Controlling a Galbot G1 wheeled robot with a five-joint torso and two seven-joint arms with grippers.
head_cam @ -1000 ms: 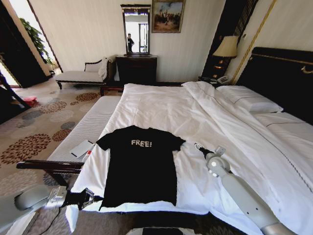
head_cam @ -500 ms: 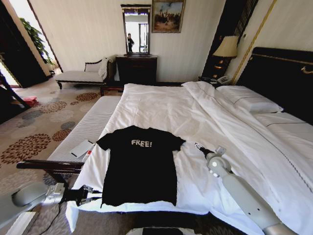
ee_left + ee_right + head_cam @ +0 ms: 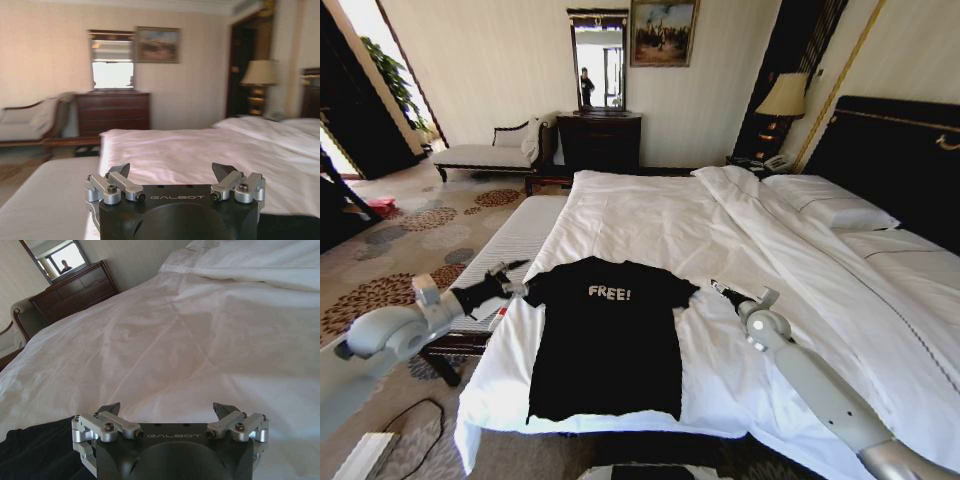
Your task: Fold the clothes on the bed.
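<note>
On the bed (image 3: 650, 215), open grippers (image 3: 512, 280) (image 3: 718, 289) flank the T-shirt (image 3: 607, 340).

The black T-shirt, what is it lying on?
The black T-shirt lies flat on the white duvet near the bed's foot. Whatever is beneath the duvet is covered, so it cannot be seen.

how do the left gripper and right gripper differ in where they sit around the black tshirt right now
The left gripper sits by the T-shirt's sleeve at the bed's edge, over the side of the mattress; the right gripper sits off the opposite sleeve, over the white duvet. The left arm reaches in across the carpet, the right arm along the bed. Both are open, at sleeve level, holding nothing.
</note>
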